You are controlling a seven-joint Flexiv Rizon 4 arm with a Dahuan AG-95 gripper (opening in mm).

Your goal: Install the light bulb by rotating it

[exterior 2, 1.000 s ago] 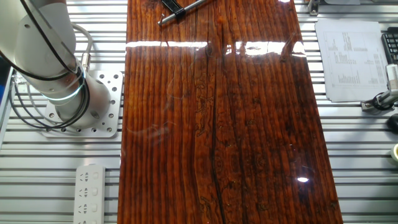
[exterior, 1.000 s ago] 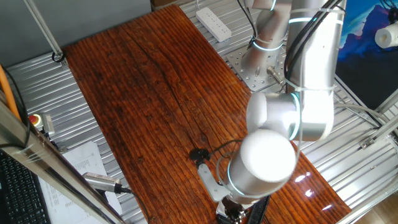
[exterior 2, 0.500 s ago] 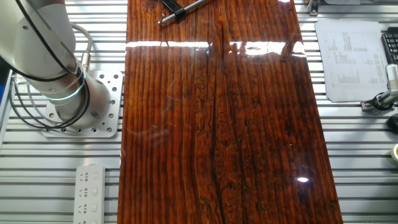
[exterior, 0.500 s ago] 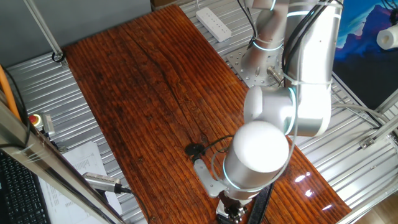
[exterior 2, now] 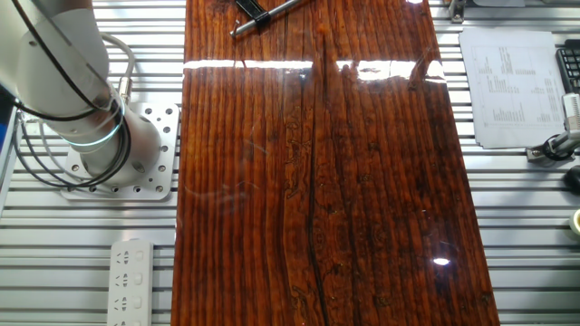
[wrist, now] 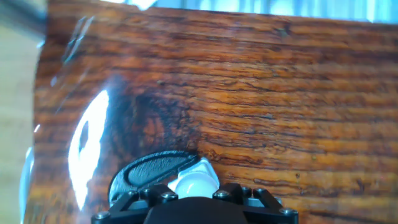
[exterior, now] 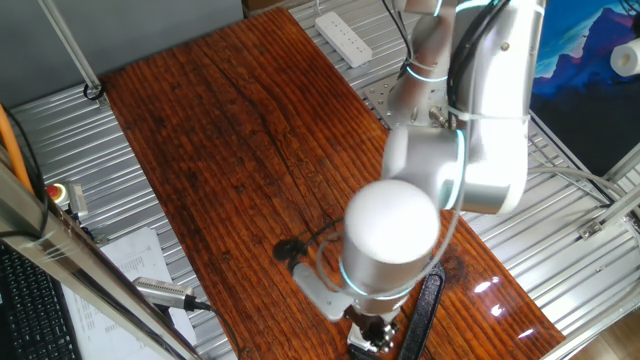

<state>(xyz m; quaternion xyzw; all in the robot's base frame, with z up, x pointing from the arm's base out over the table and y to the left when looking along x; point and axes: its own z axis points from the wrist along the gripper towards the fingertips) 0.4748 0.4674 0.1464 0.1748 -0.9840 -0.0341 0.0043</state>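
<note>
One fixed view shows that the silver robot arm (exterior: 470, 120) has swung its big white wrist cap leftward over the last second, which I judge to be the rotating of the bulb; the gripper (exterior: 368, 335) at the bottom edge is mostly hidden.

The other fixed view shows the glossy reddish-brown wooden table (exterior 2: 317, 181) and a printed paper sheet (exterior 2: 507, 86), its text too small to read.

The hand view shows the small white dome-shaped light bulb (wrist: 194, 183) just at the fingers, beside a black ribbed piece (wrist: 149, 171), but I cannot tell whether the fingers pinch it.
</note>
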